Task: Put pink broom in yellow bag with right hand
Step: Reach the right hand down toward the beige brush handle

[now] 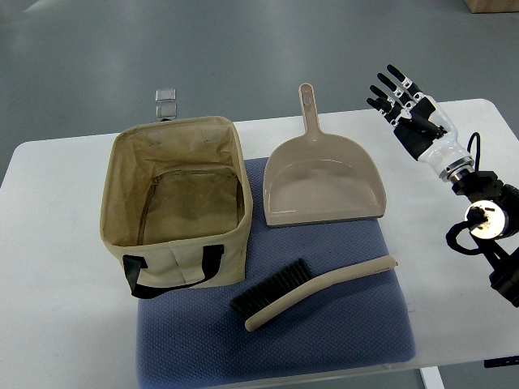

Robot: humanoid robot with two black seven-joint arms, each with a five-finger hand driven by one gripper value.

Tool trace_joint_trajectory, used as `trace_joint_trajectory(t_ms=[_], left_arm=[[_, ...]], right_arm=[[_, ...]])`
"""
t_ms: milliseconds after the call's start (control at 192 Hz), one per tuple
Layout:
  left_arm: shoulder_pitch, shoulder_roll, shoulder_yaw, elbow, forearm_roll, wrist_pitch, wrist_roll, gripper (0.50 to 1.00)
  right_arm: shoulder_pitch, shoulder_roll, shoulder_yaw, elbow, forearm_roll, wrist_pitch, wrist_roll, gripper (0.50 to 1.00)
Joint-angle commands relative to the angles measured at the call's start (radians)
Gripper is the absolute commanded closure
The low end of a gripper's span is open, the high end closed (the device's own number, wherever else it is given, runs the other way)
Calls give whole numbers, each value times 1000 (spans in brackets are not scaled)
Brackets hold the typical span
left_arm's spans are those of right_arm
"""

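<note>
Nearest the camera: pink broom (312,292), flat on the blue mat (340,332), long axis running from dark bristles at lower left up to the handle tip at upper right. Handle end toward the right hand (403,99), yet well apart from it — hand raised over the far right of the counter (57,243), beyond the dustpan (323,182). Fingers spread, pointing up and away, holding nothing. Yellow bag (178,203) open-topped, left of the broom, bristles near its front corner. Probably a reach down and toward the robot's own side to come.
</note>
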Motion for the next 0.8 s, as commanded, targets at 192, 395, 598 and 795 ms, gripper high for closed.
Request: trace_joint_trajectory(t_ms=[192, 395, 598, 795], left_arm=[[0, 0, 0, 0, 0, 0, 0, 500], [0, 0, 0, 1, 0, 0, 0, 500], [0, 0, 0, 0, 0, 0, 0, 500], [0, 0, 0, 1, 0, 0, 0, 500]], right_arm=[[37, -73, -61, 20, -122, 89, 24, 570], [100, -219, -262, 109, -192, 106, 99, 570], [149, -351, -405, 267, -409, 98, 158, 572], [160, -446, -471, 435, -683, 63, 178, 572]])
